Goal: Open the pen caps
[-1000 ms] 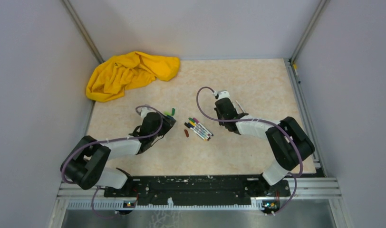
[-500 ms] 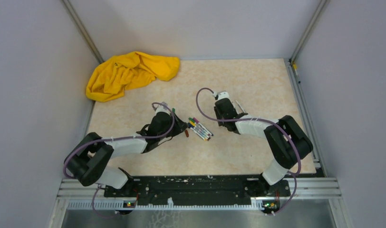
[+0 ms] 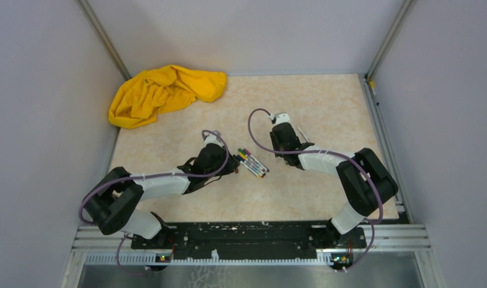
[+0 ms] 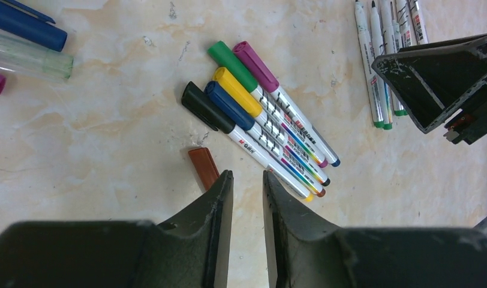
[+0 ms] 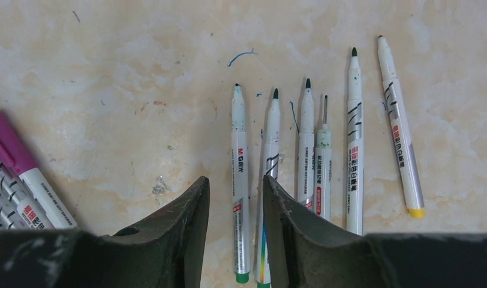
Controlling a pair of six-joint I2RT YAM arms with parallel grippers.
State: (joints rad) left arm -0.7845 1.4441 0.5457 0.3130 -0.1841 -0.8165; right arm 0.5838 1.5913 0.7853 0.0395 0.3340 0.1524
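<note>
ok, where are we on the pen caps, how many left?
Done: six uncapped pens lie in a row by the right gripper, which is open and empty. In hand: nothing. The left gripper hovers open beside a loose brown cap. Left: five capped pens bundled together, with green, purple, yellow, blue and black caps on.

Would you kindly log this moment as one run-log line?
left tool: open, empty; right tool: open, empty; capped pens: bundled; brown cap: loose
</note>
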